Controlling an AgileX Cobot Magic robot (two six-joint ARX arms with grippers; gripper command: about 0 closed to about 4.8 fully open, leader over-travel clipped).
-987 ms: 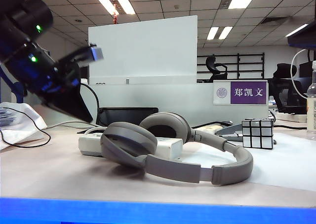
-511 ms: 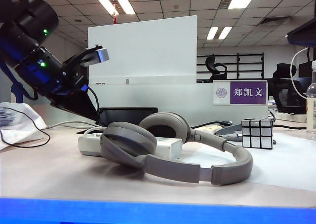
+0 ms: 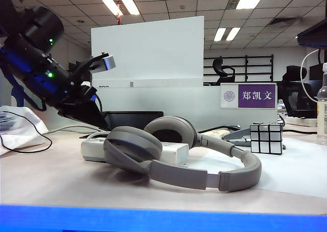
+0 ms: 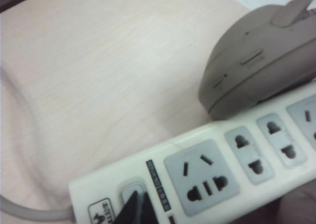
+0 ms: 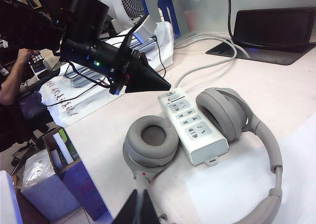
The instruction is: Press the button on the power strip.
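closed left gripper (image 4: pixel 138 206) over glossy off-white power strip (image 4: pixel 207 174) button (image 4: pixel 132 193); right gripper (image 5: pixel 139 206) closed, away.

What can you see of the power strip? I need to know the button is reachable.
The power strip is a long off-white plastic block lying flat on the wooden table, grey cable at one end. Grey-faced sockets run along its top. The headphones straddle it, one earcup each side. The left claw, tips together, sits at its button.
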